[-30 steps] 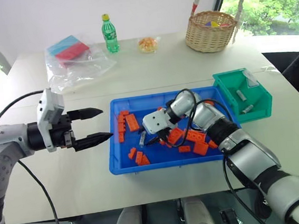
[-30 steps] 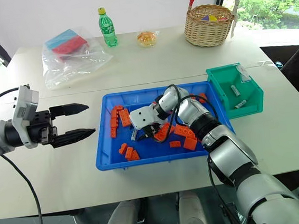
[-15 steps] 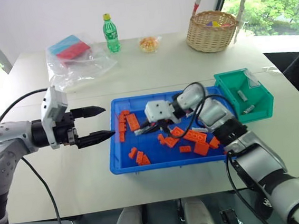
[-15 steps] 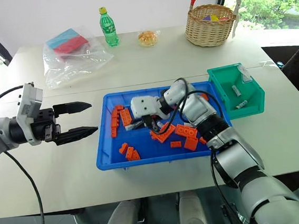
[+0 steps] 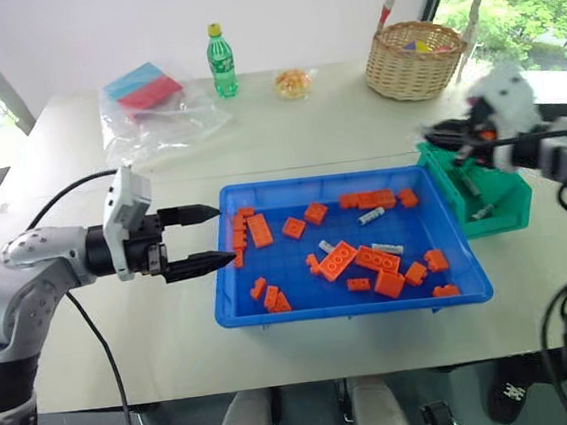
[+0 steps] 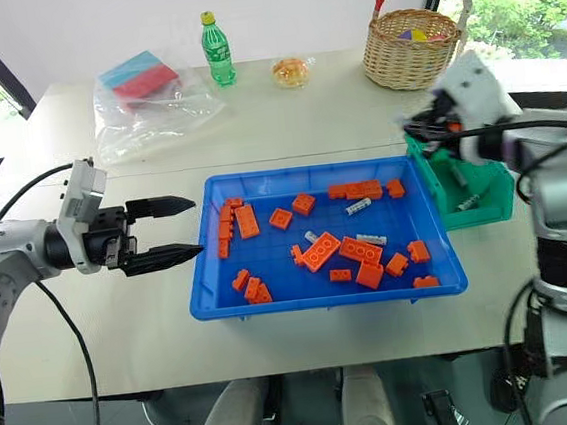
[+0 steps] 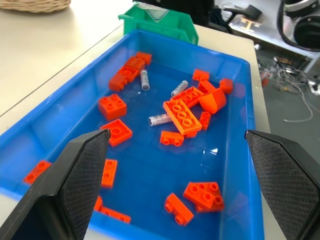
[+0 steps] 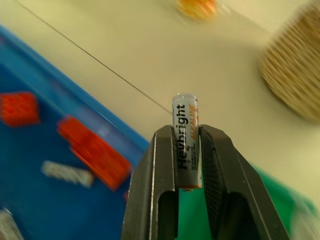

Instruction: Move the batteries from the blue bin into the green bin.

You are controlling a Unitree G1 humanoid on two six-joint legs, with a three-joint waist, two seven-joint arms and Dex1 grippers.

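Note:
The blue bin (image 5: 353,309) sits mid-table holding orange bricks (image 5: 336,259) and three loose batteries (image 5: 370,216), (image 5: 387,249), (image 5: 325,247). To its right stands the green bin (image 5: 511,194) with two batteries (image 6: 468,201) lying inside. My right gripper (image 5: 435,138) hovers over the green bin's left side, shut on a silver battery (image 8: 186,145) that stands upright between its fingers (image 8: 150,200). Level and open, my left gripper (image 5: 206,240) points at the blue bin's left wall with nothing in it. The left wrist view looks into the blue bin (image 7: 240,150) at the batteries (image 7: 160,119).
A wicker basket (image 5: 414,59) stands at the back right. Along the far side are a green bottle (image 5: 221,60), a small snack packet (image 5: 293,83) and a clear plastic bag (image 5: 153,109) with red and blue items.
My right gripper has lifted out of the blue bin with a battery and swung right to the green bin. The left gripper has barely moved.

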